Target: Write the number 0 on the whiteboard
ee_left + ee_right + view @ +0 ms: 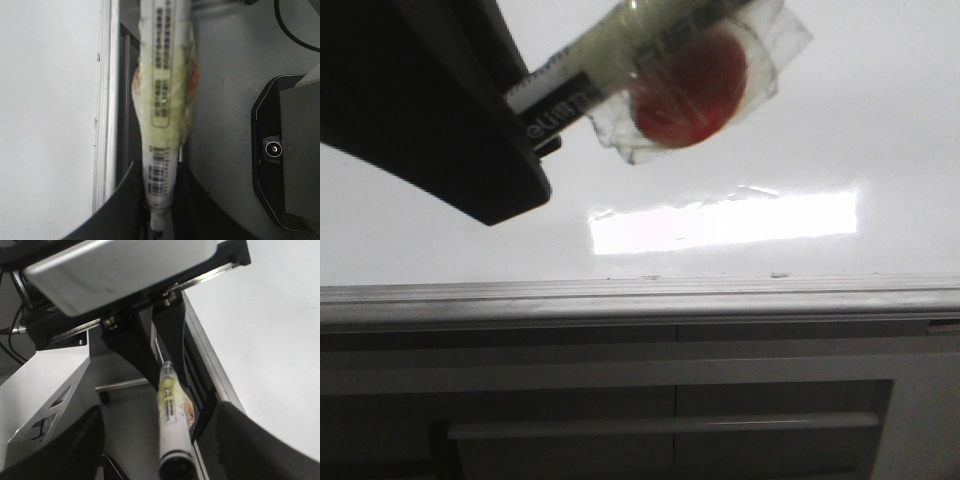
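Observation:
My left gripper is shut on a white marker that has yellowed tape and a red disc wrapped on its barrel. It holds the marker in the air in front of the glossy whiteboard. In the left wrist view the marker runs out from between the fingers, beside the whiteboard. My right gripper is open, its fingers wide apart on either side of the marker's free end without touching it. No number 0 shows on the board.
A grey metal rail edges the board. Past it stands a dark grey cabinet front with a horizontal handle. A bright glare patch lies on the board. A black machine base sits on the floor.

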Controlling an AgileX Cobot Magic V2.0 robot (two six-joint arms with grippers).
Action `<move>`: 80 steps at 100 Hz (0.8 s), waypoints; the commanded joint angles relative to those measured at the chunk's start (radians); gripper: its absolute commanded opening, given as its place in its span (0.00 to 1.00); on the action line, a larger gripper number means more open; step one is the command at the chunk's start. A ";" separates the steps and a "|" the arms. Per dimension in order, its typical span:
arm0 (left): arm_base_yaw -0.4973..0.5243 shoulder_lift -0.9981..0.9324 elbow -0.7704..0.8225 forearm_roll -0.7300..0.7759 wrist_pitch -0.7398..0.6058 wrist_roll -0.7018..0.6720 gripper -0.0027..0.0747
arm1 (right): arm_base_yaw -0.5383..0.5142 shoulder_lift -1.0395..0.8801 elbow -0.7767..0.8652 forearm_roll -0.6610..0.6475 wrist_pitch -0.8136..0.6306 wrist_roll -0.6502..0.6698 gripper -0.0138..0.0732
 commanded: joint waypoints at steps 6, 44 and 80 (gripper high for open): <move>-0.008 -0.023 -0.031 0.007 -0.045 0.002 0.01 | 0.038 0.039 -0.041 0.038 -0.082 -0.012 0.63; -0.008 -0.023 -0.031 0.003 -0.041 0.002 0.01 | 0.054 0.097 -0.041 0.040 -0.080 -0.012 0.45; -0.008 -0.023 -0.031 0.003 -0.041 0.002 0.01 | 0.054 0.097 -0.041 0.125 -0.069 -0.065 0.41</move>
